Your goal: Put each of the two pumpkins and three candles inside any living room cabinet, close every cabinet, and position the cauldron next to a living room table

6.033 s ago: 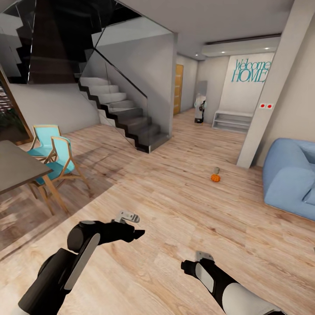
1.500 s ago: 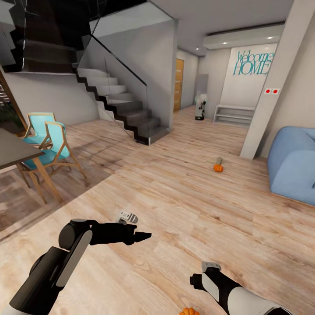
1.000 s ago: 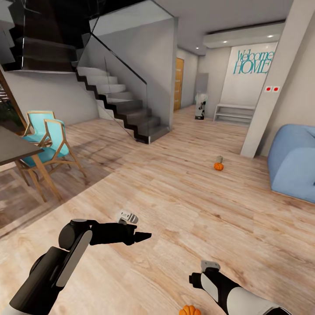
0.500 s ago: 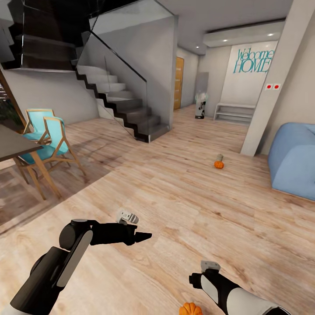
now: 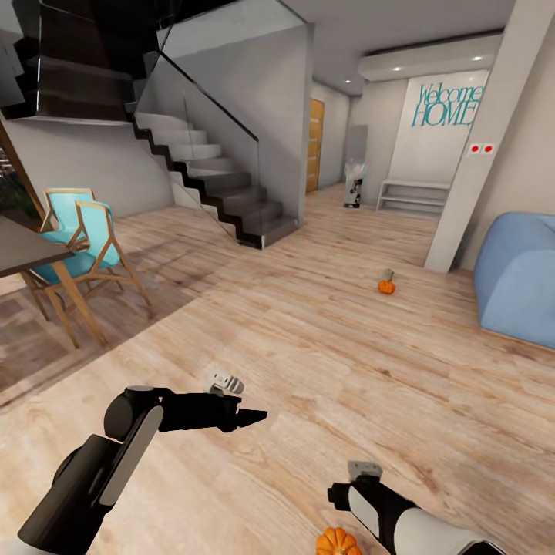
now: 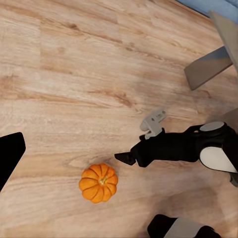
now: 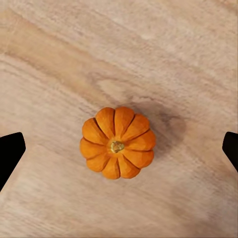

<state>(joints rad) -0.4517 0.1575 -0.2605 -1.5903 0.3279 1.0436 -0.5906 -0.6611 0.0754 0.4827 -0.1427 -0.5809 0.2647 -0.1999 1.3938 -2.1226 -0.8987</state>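
Note:
A small ribbed orange pumpkin lies on the wood floor straight under my open right gripper, with one black fingertip at each side and clear of it. It shows too in the head view as pumpkin beside my right wrist, and in the left wrist view as pumpkin next to the right gripper. My left gripper hovers open over bare floor. Far ahead a second pumpkin sits against a grey candle. The cabinet and cauldron are out of view.
A dark table with teal chairs stands at the left. A staircase rises behind it. A blue sofa and a grey pillar are at the right, and a white shelf bench sits at the far wall.
The whole view has shifted as the robot moved. The near pumpkin has come into the head view's lower edge beside my right wrist, which has sunk a little. The left arm holds its pose.

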